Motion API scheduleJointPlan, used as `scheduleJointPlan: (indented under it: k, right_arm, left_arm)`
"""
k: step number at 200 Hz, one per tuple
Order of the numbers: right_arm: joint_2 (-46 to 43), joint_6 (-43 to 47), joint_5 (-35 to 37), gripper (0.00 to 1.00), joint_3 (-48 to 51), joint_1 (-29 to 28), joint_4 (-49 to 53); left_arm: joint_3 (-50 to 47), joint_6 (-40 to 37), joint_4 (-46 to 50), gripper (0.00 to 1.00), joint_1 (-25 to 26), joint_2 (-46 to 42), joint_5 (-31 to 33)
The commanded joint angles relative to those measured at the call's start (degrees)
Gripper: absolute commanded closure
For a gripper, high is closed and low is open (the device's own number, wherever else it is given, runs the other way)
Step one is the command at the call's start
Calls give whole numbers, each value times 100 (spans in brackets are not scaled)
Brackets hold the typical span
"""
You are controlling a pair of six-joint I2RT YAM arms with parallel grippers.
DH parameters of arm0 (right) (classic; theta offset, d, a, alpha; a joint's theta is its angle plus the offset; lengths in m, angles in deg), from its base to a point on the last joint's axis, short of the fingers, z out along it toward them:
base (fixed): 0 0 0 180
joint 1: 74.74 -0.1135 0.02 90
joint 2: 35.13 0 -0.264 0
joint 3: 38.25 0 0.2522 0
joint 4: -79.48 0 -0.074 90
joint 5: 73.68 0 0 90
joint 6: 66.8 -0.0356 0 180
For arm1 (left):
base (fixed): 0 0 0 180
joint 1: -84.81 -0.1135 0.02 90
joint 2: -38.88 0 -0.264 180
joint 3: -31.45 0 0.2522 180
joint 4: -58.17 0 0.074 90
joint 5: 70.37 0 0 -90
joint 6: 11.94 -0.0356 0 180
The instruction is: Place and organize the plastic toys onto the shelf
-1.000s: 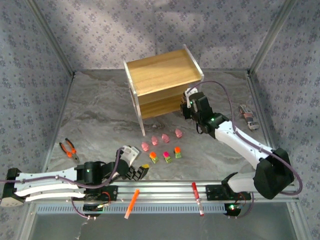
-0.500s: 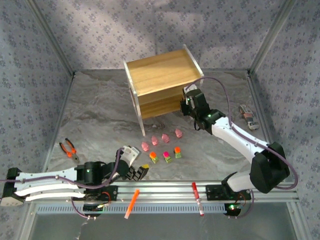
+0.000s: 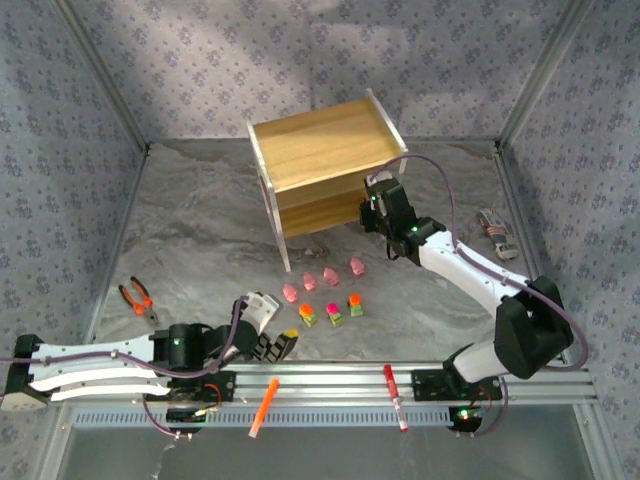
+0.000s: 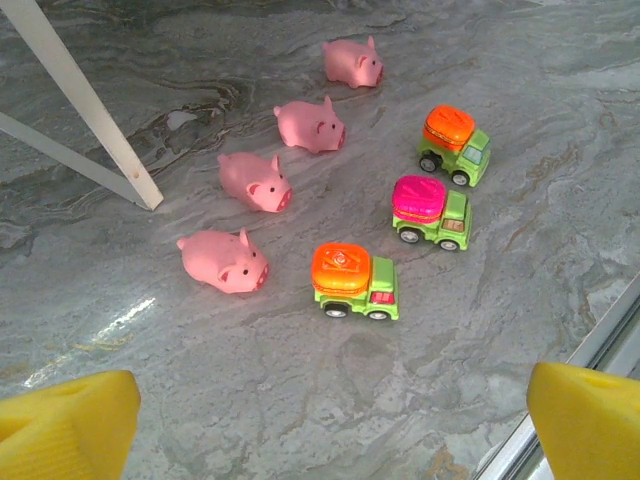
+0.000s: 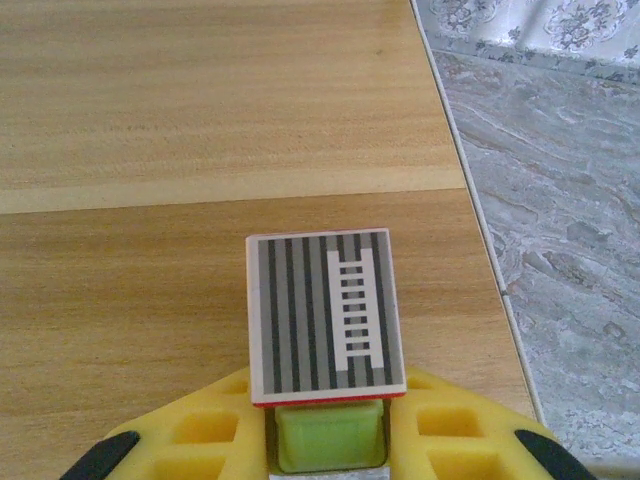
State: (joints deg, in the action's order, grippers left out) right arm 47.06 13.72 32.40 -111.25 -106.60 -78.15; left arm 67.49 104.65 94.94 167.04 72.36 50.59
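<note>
- Plastic toys (image 3: 329, 275) lie mostly in a loose cluster on the grey marbled table (image 3: 200, 230), on the near side of the shelf (image 3: 325, 150); one more is up at the shelf in the right claw.
- Orange-handled pliers (image 3: 138, 300) lie far to the left, well apart from the toys.
- Left gripper (image 3: 278, 343) (image 4: 325, 420) sits low at the near edge, just left of the cluster. Its yellow pads (image 4: 70, 420) are spread wide with nothing between them.
- An orange marker (image 3: 264, 407) lies on the near rail, below that gripper.
- Four pink pigs (image 3: 308, 283) (image 4: 255, 181) form a slanted row that climbs from near-left to far-right, each apart from the next. In the left wrist view the row ends beside a white shelf leg (image 4: 90, 105).
- Three small trucks with green bodies stand just near of the pigs, left to right:
  - orange-topped truck (image 3: 308, 316) (image 4: 352, 282)
  - pink-topped truck (image 3: 334, 314) (image 4: 430, 212)
  - second orange-topped truck (image 3: 355, 304) (image 4: 453, 145)
- A red pen (image 3: 394, 397) lies on the near rail, right of the marker.
- The two-tier wooden shelf stands far of the toys, its boards bare.
- Right gripper (image 3: 372, 200) (image 5: 328, 425) is at the shelf's right end, pinching the striped truck (image 5: 325, 320) by its green base. The truck has a grey striped top with a ladder print and a red rim. Wood boards lie right beneath it, but I cannot tell whether it touches one.
- A small grey and red object (image 3: 496, 235) lies at the far right of the table.
</note>
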Motion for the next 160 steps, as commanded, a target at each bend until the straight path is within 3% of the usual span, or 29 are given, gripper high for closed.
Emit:
scheduleJointPlan:
  k: [1,71,160]
  right_arm:
    - [104,-41,54,83,-211,41,39]
    - [173,29,-167,81,-201,84,-116]
    - [214,51,-256,71,-211,118,-195]
  left_arm:
    - [4,31,64,1,57,0,137]
    - [5,21,55,1,57,19,147]
    - [13,4,29,1,73,73,153]
